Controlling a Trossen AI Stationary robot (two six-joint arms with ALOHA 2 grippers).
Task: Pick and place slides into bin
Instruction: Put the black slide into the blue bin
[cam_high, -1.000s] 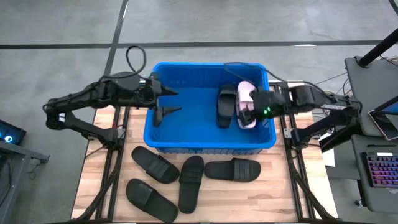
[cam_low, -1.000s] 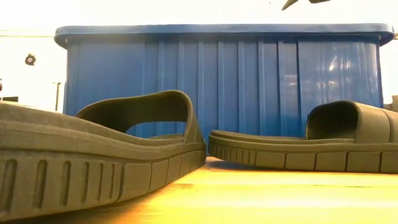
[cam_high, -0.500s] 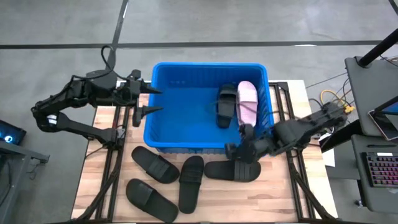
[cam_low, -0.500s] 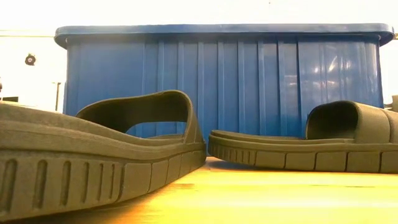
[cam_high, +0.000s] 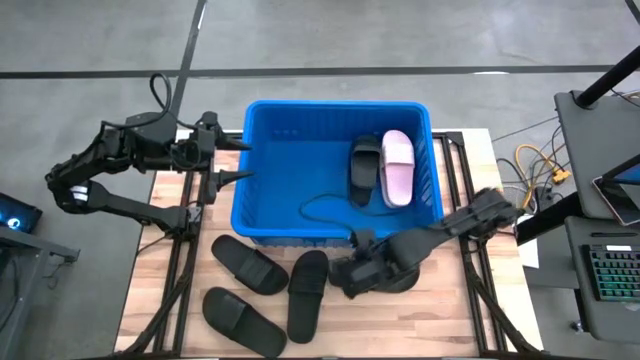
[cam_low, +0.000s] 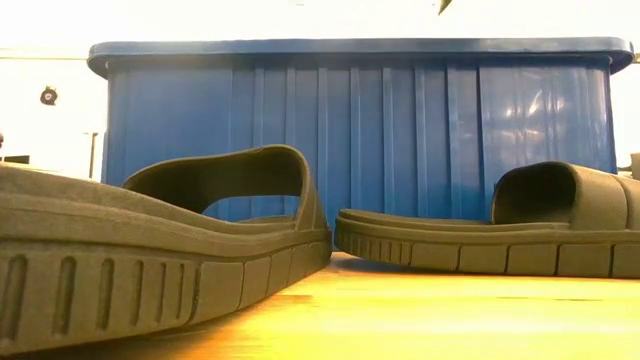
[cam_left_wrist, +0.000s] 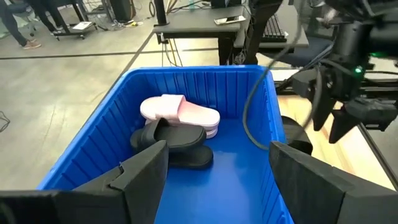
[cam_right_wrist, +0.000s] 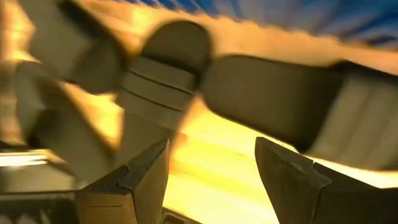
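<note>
The blue bin (cam_high: 270, 215) stands at the table's far middle. A black slide (cam_high: 363, 170) and a pink slide (cam_high: 397, 167) lie side by side on its floor, also seen as the black slide (cam_left_wrist: 171, 140) and the pink slide (cam_left_wrist: 180, 112). Several black slides lie on the wood in front of the bin, soles down, among them one (cam_high: 248, 265) at the left and one (cam_high: 398, 274) at the right. My right gripper (cam_high: 345, 280) hangs open over the left end of that right slide (cam_right_wrist: 267, 99). My left gripper (cam_high: 232, 162) is open at the bin's left rim.
A dark cable (cam_high: 322, 210) loops over the bin's near right part. Black frame rails (cam_high: 185, 270) run along both sides of the wooden top. Bare wood (cam_high: 430, 320) lies at the near right. In the low view two slides (cam_low: 160, 240) stand before the bin's wall (cam_low: 350, 130).
My right gripper has swung from above the pink slide in the bin, over the bin's near rim, toward the table's near edge and down to the black slide in front, rolling as it went. My left gripper has drawn back from inside the bin toward the table's left edge.
</note>
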